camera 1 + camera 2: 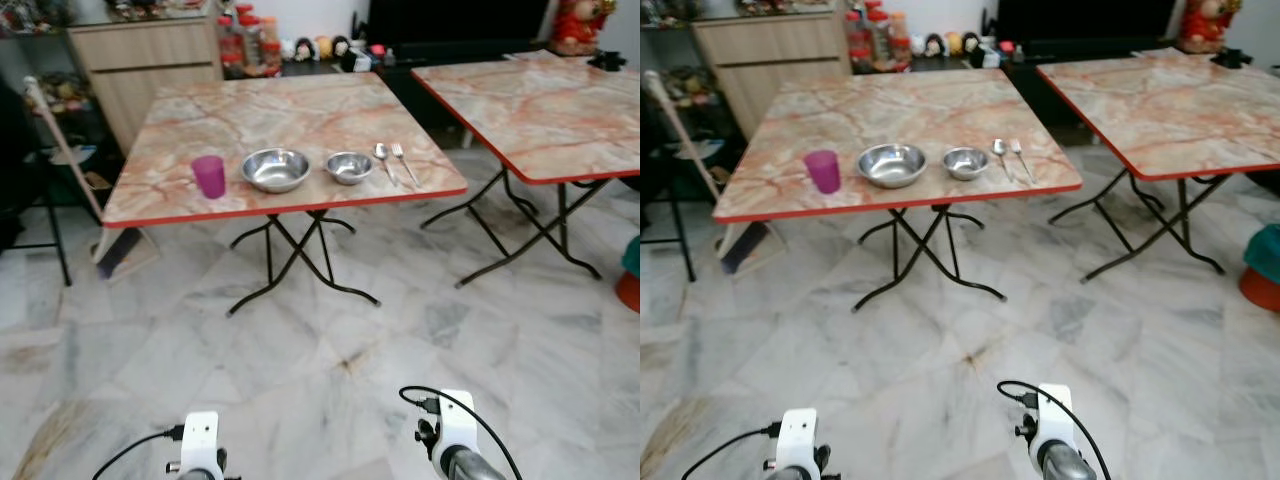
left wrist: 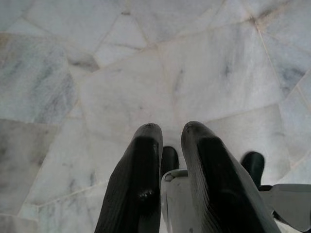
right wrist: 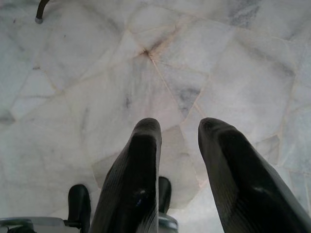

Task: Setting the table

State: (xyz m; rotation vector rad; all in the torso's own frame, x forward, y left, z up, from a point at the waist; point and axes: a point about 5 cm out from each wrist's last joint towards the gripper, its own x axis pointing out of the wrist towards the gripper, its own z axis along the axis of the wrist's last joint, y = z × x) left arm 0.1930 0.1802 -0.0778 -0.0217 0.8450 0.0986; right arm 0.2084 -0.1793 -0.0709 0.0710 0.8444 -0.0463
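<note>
Left tool (image 2: 170, 141) slightly parted, right tool (image 3: 177, 136) wider; both empty.

Two folding tables (image 1: 300, 110) (image 1: 540, 95) with marble-patterned tops and red edges stand on a pale marble floor (image 1: 330, 360), a wooden cabinet (image 1: 145, 65) behind them.

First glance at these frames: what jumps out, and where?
A row of tableware along the near edge of the marble-top folding table: purple cup, large steel bowl, small steel bowl, then spoon and fork. A second matching table stands to the right. Both grippers hang low over the marble floor, holding nothing.
</note>
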